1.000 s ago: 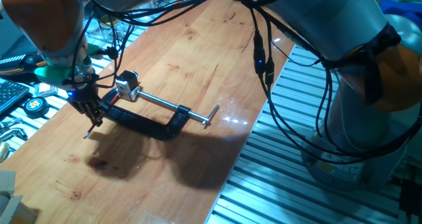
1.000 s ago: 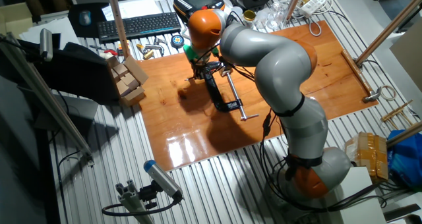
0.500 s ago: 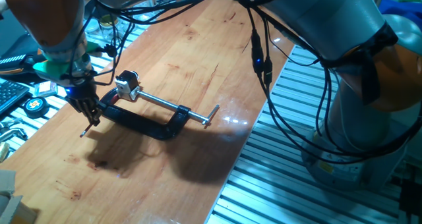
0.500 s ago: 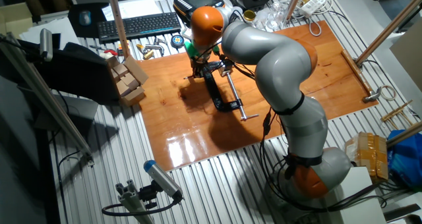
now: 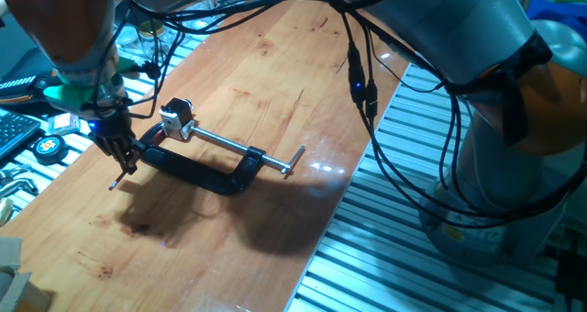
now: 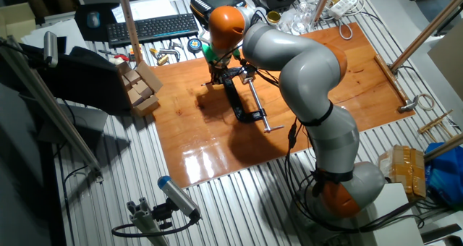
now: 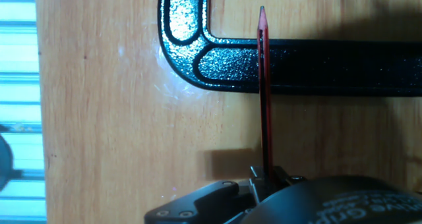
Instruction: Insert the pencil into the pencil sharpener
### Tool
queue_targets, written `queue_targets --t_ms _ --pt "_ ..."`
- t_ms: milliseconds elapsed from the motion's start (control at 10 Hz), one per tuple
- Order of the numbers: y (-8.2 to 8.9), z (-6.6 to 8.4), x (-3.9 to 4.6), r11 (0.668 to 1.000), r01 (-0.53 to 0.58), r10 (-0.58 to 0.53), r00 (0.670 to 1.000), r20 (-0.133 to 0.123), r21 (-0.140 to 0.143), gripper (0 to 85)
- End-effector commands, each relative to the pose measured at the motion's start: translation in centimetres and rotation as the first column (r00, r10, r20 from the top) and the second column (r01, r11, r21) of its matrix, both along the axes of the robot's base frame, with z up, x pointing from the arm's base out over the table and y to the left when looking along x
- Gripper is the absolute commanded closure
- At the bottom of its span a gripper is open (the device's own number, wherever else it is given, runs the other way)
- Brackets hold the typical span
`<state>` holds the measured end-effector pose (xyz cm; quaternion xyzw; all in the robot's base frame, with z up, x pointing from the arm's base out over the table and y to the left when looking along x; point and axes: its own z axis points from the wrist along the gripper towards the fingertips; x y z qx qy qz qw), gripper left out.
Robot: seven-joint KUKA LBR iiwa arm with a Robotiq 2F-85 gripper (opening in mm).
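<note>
At the table's left, the gripper [image 5: 119, 152] is clamped on the red pencil [image 5: 117, 178], its tip just above the wooden table [image 5: 275, 73]. Just right lies the black C-clamp [image 5: 197, 172], holding the pencil sharpener [image 5: 176, 117] at its near jaw.

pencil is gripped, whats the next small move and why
Probably carry the thin red pencil toward the small silver-white sharpener block with a black top and turn its dark tip to face it. The fingers hold the pencil by one end, and in the hand view its tip points across the black C-shaped clamp, with no sharpener in view there. The sharpener sits at the clamp's far end.
</note>
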<state>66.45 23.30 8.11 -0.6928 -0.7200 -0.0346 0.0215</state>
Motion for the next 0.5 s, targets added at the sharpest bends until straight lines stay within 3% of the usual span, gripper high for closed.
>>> queue_targets --t_ms 0,400 --pt "-0.05 -0.03 0.07 1.0 0.0 0.0 1.0 0.002 -0.001 85.0" --pt "-0.21 -0.24 0.22 1.0 -0.001 0.001 1.0 0.011 0.0 85.0"
